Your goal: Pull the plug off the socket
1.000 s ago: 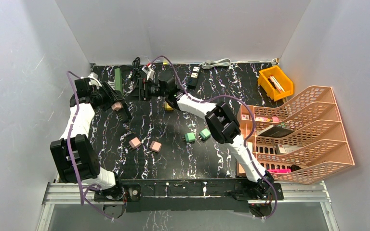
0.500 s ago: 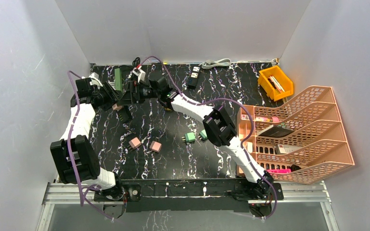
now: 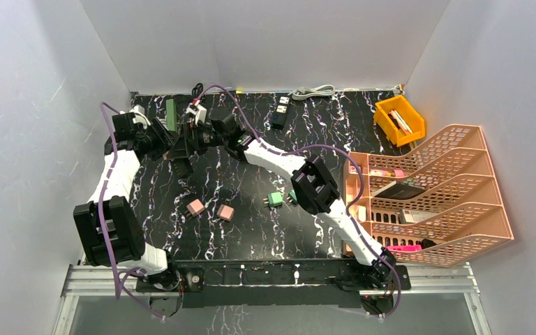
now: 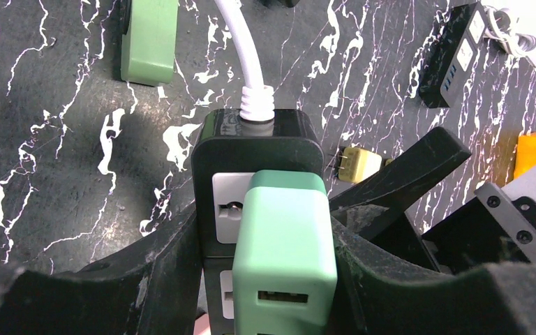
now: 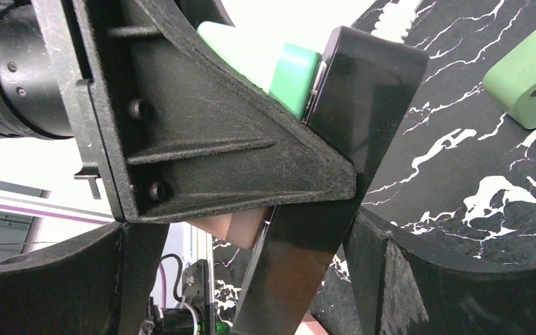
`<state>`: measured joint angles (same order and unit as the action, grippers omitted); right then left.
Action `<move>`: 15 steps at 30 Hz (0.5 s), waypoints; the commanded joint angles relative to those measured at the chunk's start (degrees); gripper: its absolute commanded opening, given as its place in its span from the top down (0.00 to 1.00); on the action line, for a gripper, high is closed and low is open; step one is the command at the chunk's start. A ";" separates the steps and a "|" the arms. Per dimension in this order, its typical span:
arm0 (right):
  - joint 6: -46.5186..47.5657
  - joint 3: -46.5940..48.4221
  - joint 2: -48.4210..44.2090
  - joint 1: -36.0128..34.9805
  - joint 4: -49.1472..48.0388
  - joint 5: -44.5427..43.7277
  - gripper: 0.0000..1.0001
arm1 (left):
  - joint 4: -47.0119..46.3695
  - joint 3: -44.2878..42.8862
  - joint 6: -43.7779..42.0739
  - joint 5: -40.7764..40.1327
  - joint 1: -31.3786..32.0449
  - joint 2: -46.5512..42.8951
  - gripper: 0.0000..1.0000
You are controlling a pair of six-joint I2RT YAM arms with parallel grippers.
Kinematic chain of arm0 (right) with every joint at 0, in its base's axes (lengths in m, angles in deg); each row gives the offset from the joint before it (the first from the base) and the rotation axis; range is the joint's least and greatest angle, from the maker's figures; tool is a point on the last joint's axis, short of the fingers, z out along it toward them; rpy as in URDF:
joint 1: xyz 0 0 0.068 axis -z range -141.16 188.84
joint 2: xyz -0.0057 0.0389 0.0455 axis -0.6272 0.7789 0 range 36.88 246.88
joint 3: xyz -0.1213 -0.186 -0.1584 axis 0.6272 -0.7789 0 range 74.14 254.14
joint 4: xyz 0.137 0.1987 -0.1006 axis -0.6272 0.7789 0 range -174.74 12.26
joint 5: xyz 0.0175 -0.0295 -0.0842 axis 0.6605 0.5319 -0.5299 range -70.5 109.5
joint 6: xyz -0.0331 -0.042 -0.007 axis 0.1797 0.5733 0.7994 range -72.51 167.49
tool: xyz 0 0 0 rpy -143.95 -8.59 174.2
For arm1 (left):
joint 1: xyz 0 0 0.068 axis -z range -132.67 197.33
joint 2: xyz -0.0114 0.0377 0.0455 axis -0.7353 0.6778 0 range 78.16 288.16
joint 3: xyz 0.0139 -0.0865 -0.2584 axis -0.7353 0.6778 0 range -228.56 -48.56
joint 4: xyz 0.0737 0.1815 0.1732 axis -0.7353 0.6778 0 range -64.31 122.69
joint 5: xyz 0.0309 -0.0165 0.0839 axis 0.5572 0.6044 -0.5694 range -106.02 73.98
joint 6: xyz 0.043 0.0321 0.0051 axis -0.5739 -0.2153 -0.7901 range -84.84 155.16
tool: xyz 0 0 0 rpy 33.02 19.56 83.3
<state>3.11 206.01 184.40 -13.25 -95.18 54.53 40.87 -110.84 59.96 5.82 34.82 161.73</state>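
Plug (image 4: 285,255): green, rigid, likely light, seated firmly; grasp its flat sides. Left gripper (image 4: 265,244) clamps socket (image 4: 257,143), frame centre. Right gripper (image 5: 307,202): fully open.

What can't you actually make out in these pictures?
- Top external: the green plug and black socket strip are too small, hidden under both wrists.
- Left wrist: the strip's lower end is cut off by the bottom edge.
- Right wrist: the left gripper blocks most of the plug.

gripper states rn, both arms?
Left gripper: closed on the black power strip with the green plug in it.
Right gripper: jaws around the strip's edge; open, not gripping.
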 commanded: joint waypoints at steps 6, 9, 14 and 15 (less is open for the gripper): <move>1.05 2.95 -0.41 -1.24 0.72 -2.10 0.02 | -1.00 -0.69 1.30 -2.68 2.09 -2.32 1.00; 1.05 3.04 -0.61 -1.34 0.80 -2.69 0.02 | -0.58 -0.99 1.48 -3.10 2.34 -2.18 1.00; 0.10 2.96 -0.31 -1.34 0.50 -3.55 0.07 | -0.24 -1.02 1.49 -3.49 2.65 -2.65 1.00; -0.16 2.91 -0.21 -1.34 0.24 -3.56 0.11 | -0.22 -0.96 1.48 -3.48 2.66 -2.77 1.00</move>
<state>3.85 206.03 184.47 -14.17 -92.95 52.23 40.85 -110.84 61.03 1.41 36.87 161.73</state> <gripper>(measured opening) 0.948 0.484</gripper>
